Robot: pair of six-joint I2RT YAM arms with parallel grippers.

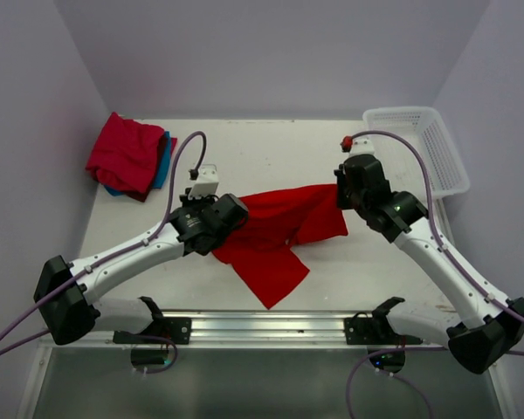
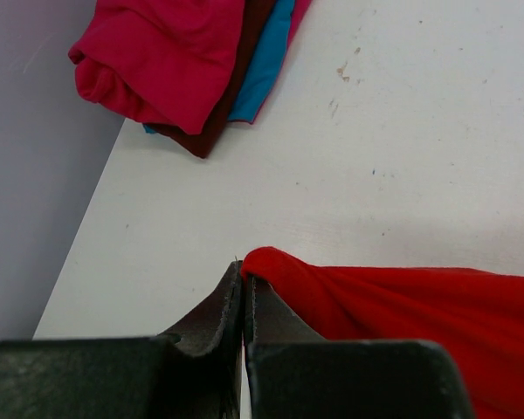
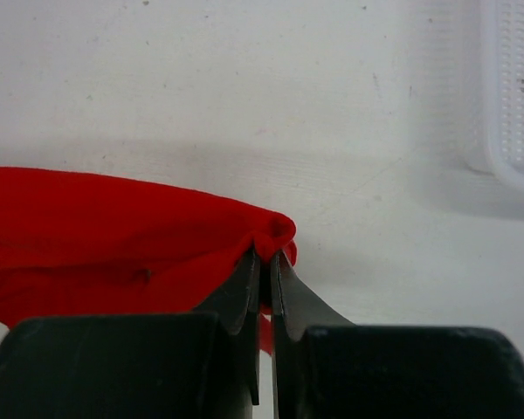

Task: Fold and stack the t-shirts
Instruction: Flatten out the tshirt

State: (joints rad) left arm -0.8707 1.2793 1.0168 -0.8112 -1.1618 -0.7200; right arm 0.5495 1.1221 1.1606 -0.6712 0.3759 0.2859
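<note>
A white table (image 1: 271,148) fills the scene, matte and evenly lit, its shadows soft; small dark scuffs (image 2: 342,70) speckle its top toward 12 o'clock in the left wrist view; plain pale lilac walls close it in, the back wall (image 1: 271,52) at 12 o'clock, the left wall (image 1: 26,175) at 9 o'clock, the right wall (image 1: 506,113) at 3 o'clock; a white mesh basket (image 1: 400,113) sits in the corner at 2 o'clock; an aluminium rail (image 1: 262,325) runs along the near edge at 6 o'clock, a grey-green surface (image 1: 262,388) below it.

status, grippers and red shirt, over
Left gripper shut on red shirt. Right gripper shut on its other end. Shirt strung between. Folded pile, basket well clear.
</note>
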